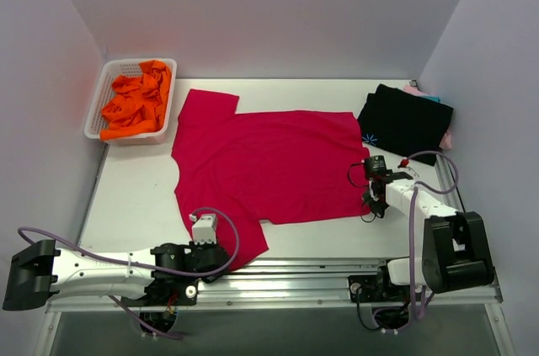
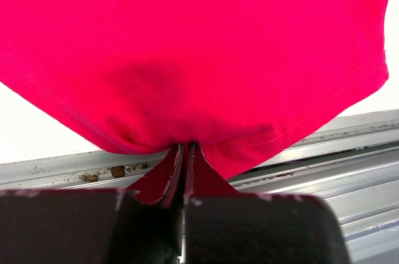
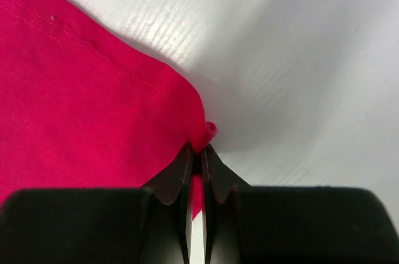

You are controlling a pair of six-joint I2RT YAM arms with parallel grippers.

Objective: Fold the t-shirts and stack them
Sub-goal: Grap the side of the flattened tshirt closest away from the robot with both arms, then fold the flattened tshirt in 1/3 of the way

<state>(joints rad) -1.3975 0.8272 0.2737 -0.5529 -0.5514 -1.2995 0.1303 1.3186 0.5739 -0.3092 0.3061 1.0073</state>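
A large crimson-red t-shirt (image 1: 269, 167) lies spread flat across the middle of the table. My left gripper (image 1: 205, 242) is shut on its near sleeve edge (image 2: 187, 133) at the table's front rail. Over at the shirt's right hem corner (image 3: 202, 132), my right gripper (image 1: 370, 198) is shut, with a pinch of the red cloth between its jaws. A folded black t-shirt (image 1: 404, 120) with a small blue mark rests at the back right, with pink and teal cloth (image 1: 425, 95) peeking out beneath it.
A white basket (image 1: 101, 103) holding crumpled orange cloth (image 1: 136, 102) stands at the back left. A metal rail (image 1: 320, 270) runs along the table's near edge. White walls enclose the table on three sides.
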